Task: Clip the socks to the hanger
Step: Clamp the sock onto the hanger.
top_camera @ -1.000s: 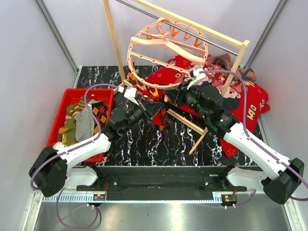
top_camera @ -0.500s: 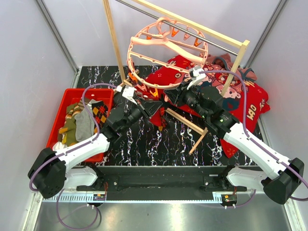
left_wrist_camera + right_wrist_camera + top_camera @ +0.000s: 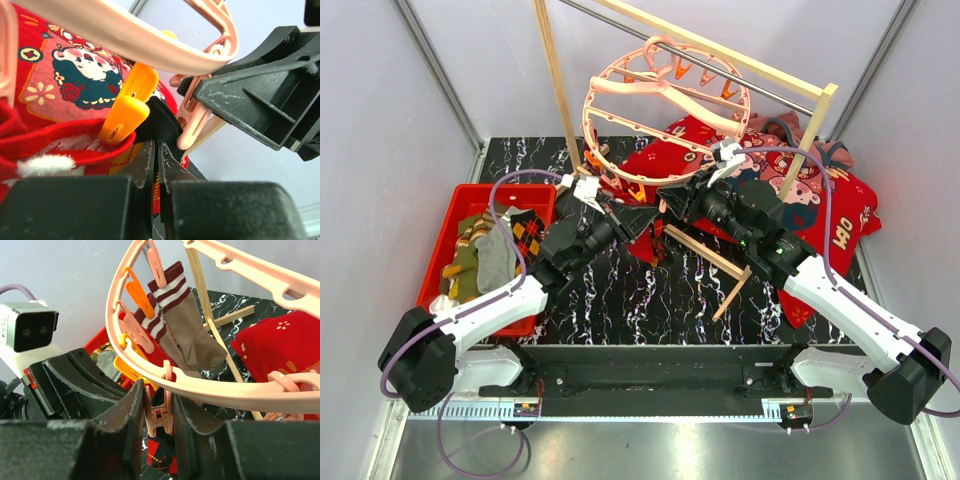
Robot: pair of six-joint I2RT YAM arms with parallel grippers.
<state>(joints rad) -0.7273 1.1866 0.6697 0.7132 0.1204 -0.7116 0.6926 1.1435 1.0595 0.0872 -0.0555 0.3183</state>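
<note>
The salmon-pink ring hanger (image 3: pixel 665 95) hangs from the rack bar. My left gripper (image 3: pixel 638 222) is shut on the dark argyle sock (image 3: pixel 646 243) and holds its black cuff (image 3: pixel 160 120) up under the ring, between an orange clip (image 3: pixel 127 107) and a pink clip (image 3: pixel 192 117). My right gripper (image 3: pixel 667 200) is shut on that pink clip (image 3: pixel 159 412) and squeezes it from both sides. The argyle sock (image 3: pixel 165 457) hangs just below the clip; I cannot tell whether the cuff is inside it. A brown striped sock (image 3: pixel 187 325) and a red one hang clipped on the ring.
A red tray (image 3: pixel 455 215) at the left holds several more socks (image 3: pixel 495 255). The pale wooden rack frame (image 3: pixel 555 80) stands around the hanger, its foot bars (image 3: pixel 720 262) on the table. The big red cartoon cloth (image 3: pixel 825 215) lies at the back right.
My left gripper has risen a little with the argyle sock towards the ring. The hanger has swung slightly to the left. My right gripper has stayed on the clip.
</note>
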